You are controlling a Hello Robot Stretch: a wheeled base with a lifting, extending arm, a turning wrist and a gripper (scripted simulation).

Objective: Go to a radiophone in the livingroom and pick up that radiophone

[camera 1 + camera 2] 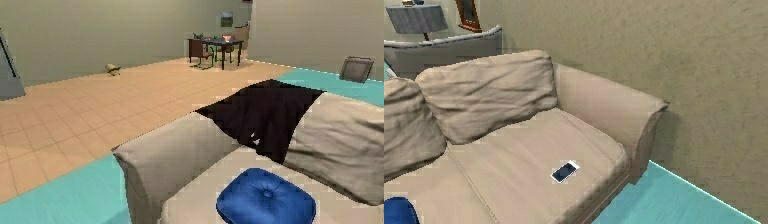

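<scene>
- You'll find the small flat radiophone, white-rimmed with a dark face, lying on the seat of the beige fabric sofa. It is near the cushion's front edge, toward the padded armrest.
- The sofa stands on a teal rug.
- In the forward view, a dark cloth throw drapes over the sofa, and a square blue tufted cushion rests on its seat.
- Far across the tan tile floor stands a dark dining table.
- You cannot tell the state of the gripper's fingers.

Forward and arm side views overlook, close, seemingly one sofa.
</scene>
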